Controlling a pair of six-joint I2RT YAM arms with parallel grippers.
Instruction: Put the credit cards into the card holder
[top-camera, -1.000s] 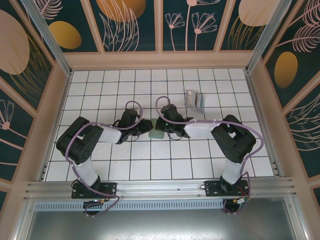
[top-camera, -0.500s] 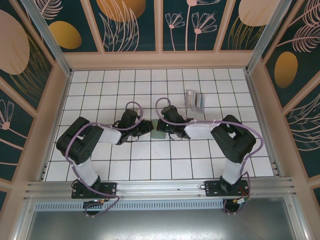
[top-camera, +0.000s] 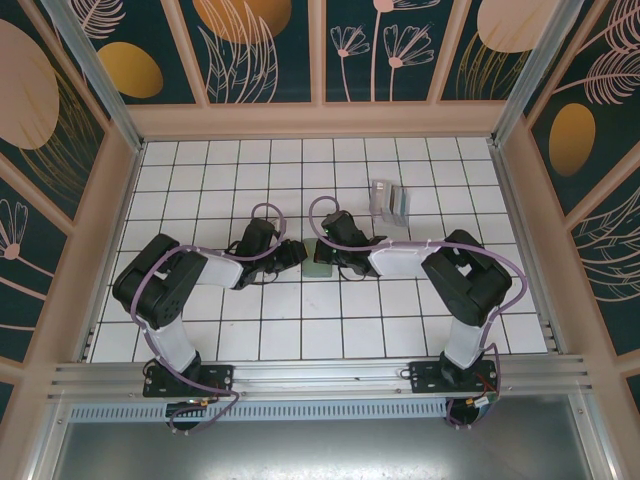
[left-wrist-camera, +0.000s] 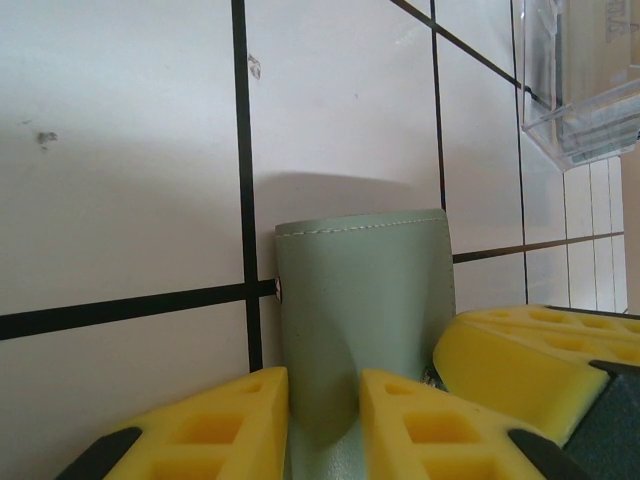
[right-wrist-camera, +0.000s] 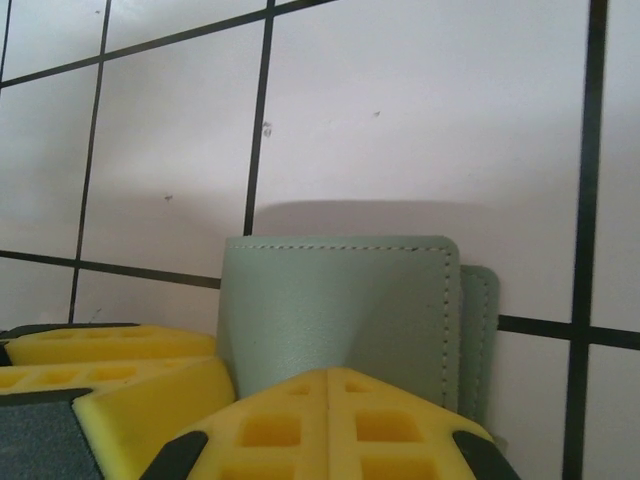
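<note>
The holder was at the middle of the tiled counter, pinched from both sides. The left jaws gripped its left edge and the right jaws were clenched tight on the opposite edge, creasing the green sleeve. The cards sat well apart, farther back and to the right.

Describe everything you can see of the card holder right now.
The card holder is a flat sage-green sleeve, leather-like, with stitched edges and rounded corners; a second layer peeks past one side edge. It sits near the middle of the tiled table, pinched from both sides: the left tool clamps one end, the right tool is shut on the opposite end, and the material puckers at each grip. It throws a shadow on the table behind it.
</note>
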